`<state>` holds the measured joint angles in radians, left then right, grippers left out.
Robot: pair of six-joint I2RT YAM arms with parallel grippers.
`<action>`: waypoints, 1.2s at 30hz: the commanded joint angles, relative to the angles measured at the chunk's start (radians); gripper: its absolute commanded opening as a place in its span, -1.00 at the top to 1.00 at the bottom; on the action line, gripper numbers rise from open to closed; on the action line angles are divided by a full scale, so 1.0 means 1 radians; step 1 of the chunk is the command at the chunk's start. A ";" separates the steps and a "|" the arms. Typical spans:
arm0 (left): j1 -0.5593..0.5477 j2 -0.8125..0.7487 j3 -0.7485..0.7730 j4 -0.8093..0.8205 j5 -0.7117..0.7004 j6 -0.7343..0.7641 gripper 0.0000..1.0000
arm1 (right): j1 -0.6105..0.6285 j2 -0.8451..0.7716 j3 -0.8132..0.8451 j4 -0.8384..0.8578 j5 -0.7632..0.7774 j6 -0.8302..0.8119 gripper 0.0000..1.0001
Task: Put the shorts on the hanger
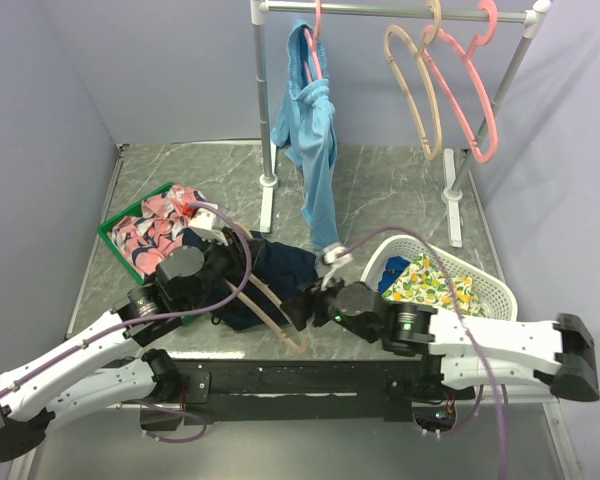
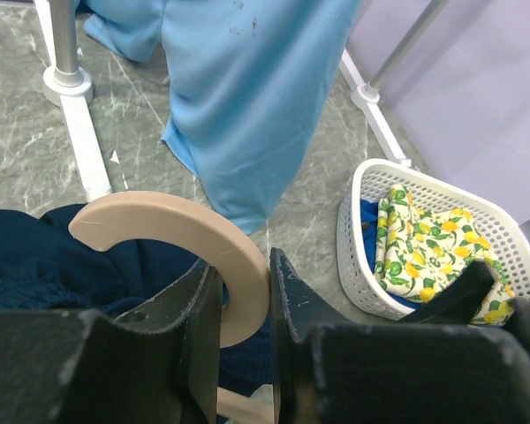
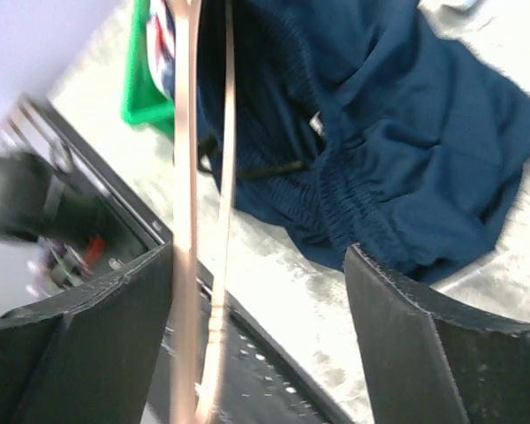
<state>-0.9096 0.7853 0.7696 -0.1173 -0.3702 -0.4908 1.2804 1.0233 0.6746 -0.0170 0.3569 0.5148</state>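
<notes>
The dark navy shorts (image 1: 285,262) lie crumpled on the table between the two arms. The beige hanger (image 1: 280,320) lies across their near side, slanting toward the table's front edge. My left gripper (image 1: 242,262) is shut on the hanger's curved hook (image 2: 172,221), which sits pinched between the jaws of the left gripper (image 2: 243,265), with the shorts (image 2: 35,256) just beneath. My right gripper (image 1: 302,305) is open at the hanger's lower end. In the right wrist view the hanger's thin bars (image 3: 187,177) run beside the left finger of the right gripper (image 3: 258,256), and the shorts (image 3: 380,132) lie beyond.
A green bin (image 1: 115,222) of patterned clothes sits at the left. A white basket (image 1: 485,290) with lemon-print cloth stands at the right. At the back, a rack (image 1: 400,12) carries a light-blue garment (image 1: 310,140), a beige hanger (image 1: 420,95) and pink hangers (image 1: 470,100).
</notes>
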 commanded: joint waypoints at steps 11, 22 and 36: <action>-0.002 -0.049 -0.004 0.079 -0.072 -0.012 0.98 | -0.168 0.006 -0.148 0.084 -0.137 0.267 0.07; -0.003 -0.043 0.031 0.065 -0.079 0.004 0.98 | -0.130 0.294 -0.107 0.175 -0.069 0.269 -0.16; -0.002 -0.043 0.022 0.094 -0.124 0.009 0.98 | -0.127 0.282 -0.033 0.040 0.171 0.356 0.29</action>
<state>-0.9115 0.7441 0.7521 -0.1020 -0.4446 -0.5087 1.1503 1.3052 0.5709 0.0574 0.4240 0.8478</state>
